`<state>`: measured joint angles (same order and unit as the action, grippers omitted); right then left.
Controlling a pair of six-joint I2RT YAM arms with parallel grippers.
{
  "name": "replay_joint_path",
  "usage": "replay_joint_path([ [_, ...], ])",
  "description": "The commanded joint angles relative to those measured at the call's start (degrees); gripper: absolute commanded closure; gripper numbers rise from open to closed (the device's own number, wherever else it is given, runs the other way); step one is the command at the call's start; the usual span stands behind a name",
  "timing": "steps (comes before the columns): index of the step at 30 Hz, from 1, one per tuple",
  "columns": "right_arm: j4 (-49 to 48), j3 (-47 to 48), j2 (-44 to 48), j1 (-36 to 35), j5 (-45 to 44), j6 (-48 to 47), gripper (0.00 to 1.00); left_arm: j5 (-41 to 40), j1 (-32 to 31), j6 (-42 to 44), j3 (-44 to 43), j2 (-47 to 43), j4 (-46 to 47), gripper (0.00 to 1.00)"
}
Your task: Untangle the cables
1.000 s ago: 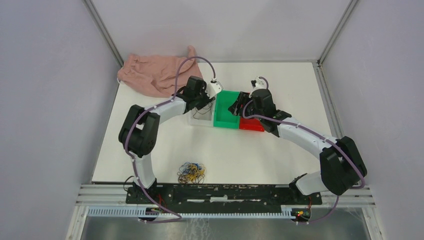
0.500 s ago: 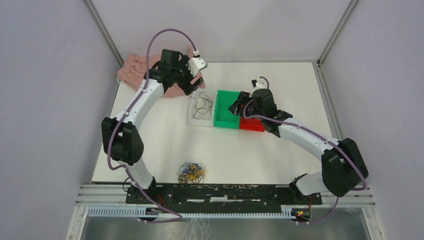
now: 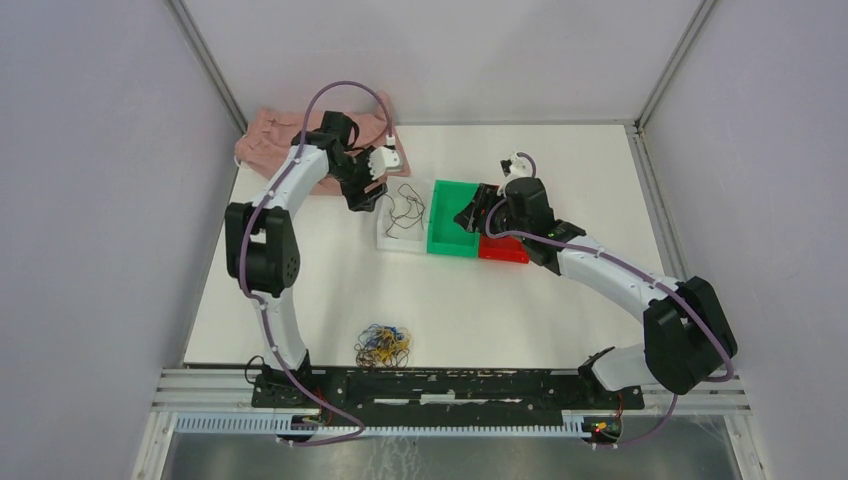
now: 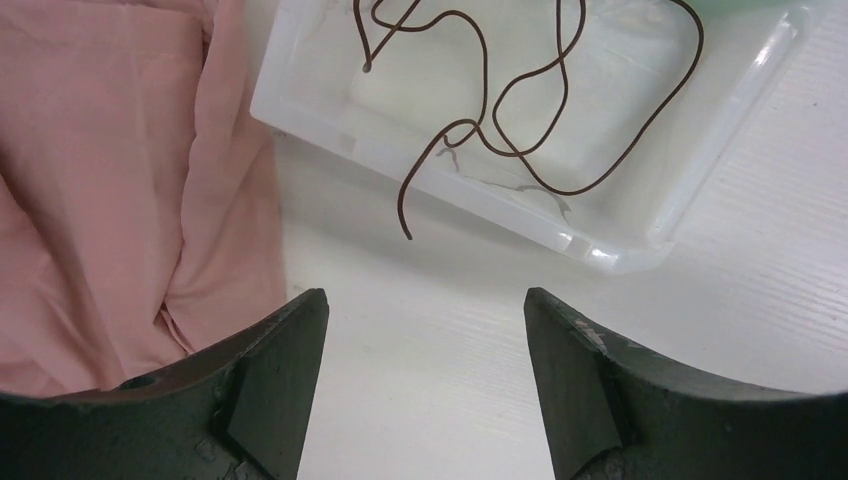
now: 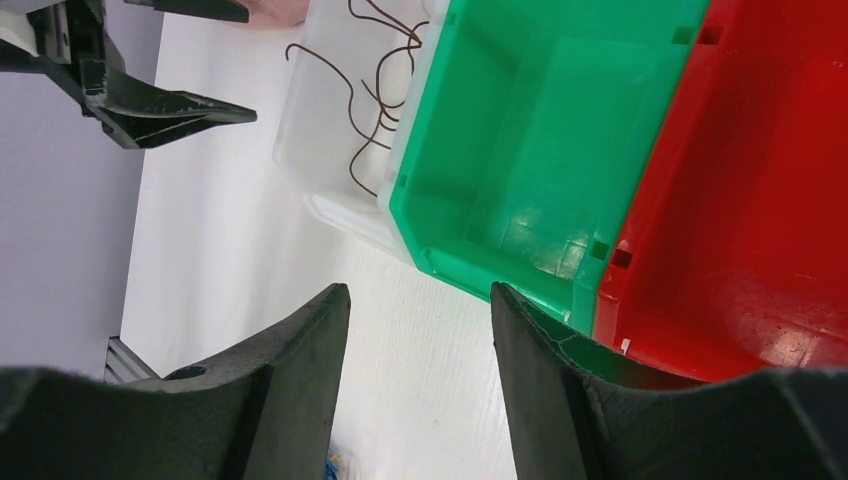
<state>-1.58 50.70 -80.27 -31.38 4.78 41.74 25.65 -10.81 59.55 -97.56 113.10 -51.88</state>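
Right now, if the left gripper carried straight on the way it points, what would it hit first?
Probably the bare white table, just short of the clear bin. The open left gripper aims at that spot; the loose end of the brown cable lies beyond, though depth is hard to judge.

Bins in row, touching: clear bin (image 5: 310, 150) w/ dark brown cable (image 5: 372, 110), green bin (image 5: 520, 130), red bin (image 5: 760, 200). Right gripper (image 5: 418, 295) fingers spread, over green bin's near corner.
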Motion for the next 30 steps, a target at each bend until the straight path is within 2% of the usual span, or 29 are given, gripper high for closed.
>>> replay_joint_path([
  [1,-2.7,0.1,1.1,0.2,1.4,-0.1,0.39,2.5,-0.3,9.5,-4.1,1.8,-1.3,0.20],
  [9,-3.9,-0.2,0.3,0.2,3.3,0.7,0.41,0.4,-1.8,12.6,-1.3,3.1,5.1,0.27],
  [15,-4.3,-0.3,0.2,0.2,3.9,0.8,0.43,1.1,-2.9,13.1,-0.2,3.3,8.8,0.42],
  [22,-3.9,-0.3,0.0,0.3,3.9,0.2,0.45,0.5,-3.8,15.6,0.8,3.2,5.5,0.44],
  [25,-3.7,0.1,-0.2,0.3,3.9,0.2,0.46,-0.7,-3.8,16.3,1.4,2.9,5.6,0.54],
  [30,-3.6,0.3,-0.3,0.5,3.8,0.2,0.47,-0.7,-3.9,16.4,1.3,2.2,6.3,0.77],
])
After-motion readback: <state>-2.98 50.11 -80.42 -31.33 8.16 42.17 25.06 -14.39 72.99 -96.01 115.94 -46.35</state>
